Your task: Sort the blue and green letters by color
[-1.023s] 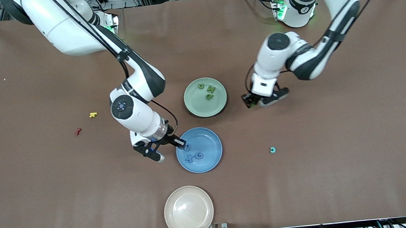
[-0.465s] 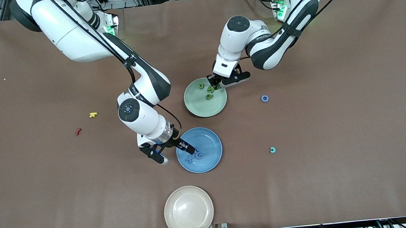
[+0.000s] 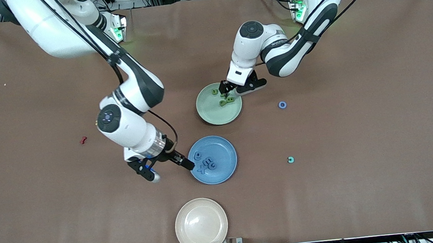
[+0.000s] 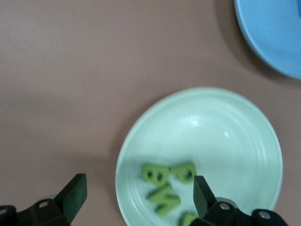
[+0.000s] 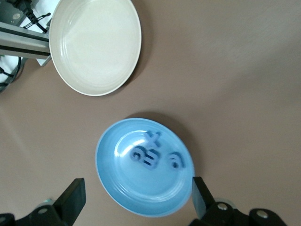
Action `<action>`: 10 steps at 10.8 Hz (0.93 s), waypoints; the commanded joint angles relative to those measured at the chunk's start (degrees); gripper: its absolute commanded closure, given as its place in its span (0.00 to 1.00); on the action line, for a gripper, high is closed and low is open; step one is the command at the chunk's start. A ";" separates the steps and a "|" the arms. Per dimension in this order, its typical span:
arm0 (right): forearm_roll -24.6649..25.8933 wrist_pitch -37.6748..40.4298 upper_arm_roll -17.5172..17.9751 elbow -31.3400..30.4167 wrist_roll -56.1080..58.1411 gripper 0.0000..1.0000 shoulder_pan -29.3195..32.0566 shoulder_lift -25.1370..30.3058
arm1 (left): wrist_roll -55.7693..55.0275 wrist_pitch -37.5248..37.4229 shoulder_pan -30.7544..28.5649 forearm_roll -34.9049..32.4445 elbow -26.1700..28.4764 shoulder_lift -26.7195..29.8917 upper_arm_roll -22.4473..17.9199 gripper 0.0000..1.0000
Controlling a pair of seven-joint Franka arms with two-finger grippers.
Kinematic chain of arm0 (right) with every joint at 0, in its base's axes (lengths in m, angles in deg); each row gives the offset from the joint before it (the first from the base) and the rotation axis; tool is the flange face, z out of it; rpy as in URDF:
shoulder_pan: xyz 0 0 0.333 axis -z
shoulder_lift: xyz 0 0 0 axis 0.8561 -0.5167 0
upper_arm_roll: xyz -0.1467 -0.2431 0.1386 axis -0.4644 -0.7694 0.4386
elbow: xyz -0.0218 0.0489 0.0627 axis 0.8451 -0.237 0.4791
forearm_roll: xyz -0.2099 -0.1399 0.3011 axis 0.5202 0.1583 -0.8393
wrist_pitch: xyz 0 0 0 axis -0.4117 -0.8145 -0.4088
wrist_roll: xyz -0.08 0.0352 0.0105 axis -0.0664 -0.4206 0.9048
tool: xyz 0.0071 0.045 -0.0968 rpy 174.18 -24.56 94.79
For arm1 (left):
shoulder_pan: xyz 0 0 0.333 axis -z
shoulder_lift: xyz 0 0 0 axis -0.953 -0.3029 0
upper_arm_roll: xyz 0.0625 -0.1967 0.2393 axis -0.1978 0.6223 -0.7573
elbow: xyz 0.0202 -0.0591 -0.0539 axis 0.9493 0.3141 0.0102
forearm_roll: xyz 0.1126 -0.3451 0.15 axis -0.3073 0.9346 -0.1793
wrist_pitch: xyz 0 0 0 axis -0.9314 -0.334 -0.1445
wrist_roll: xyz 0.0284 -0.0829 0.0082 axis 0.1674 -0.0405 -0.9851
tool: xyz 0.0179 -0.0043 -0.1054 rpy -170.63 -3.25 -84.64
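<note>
Mostly sorted: green letters point(image 3: 225, 98) on green plate point(image 3: 216, 115), blue letters point(image 3: 206, 163) on blue plate point(image 3: 225, 168). Both grippers, left gripper point(image 3: 233, 91) and right gripper point(image 3: 170, 171), spread and empty. Blue O point(image 3: 282, 105) and maybe-teal piece point(image 3: 291, 159) still out on tabletop point(image 3: 363, 163).

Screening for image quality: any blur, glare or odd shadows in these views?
Front view: sharp, evenly lit, soft sheen on the cream plate. Left wrist view: soft focus, green letters fuzzy, faint highlights on the green plate. Right wrist view: fairly clear, blue plate casts a soft shadow.
</note>
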 commanded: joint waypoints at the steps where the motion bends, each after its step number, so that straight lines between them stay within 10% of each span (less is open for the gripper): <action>1: -0.89 13.82 1.22 -2.23 8.73 0.00 4.23 10.02 | 6.24 -8.33 -0.96 -1.68 -5.18 -0.22 -3.92 0.00; 6: -1.07 34.13 0.53 -2.23 29.11 0.00 12.41 24.97 | 19.27 -9.14 -9.82 -1.07 -5.89 -0.92 -5.42 0.00; 10: -4.23 41.09 -10.70 -1.18 48.01 0.00 12.95 30.87 | 20.52 -10.37 -12.21 -0.98 -5.01 -2.41 -5.34 0.00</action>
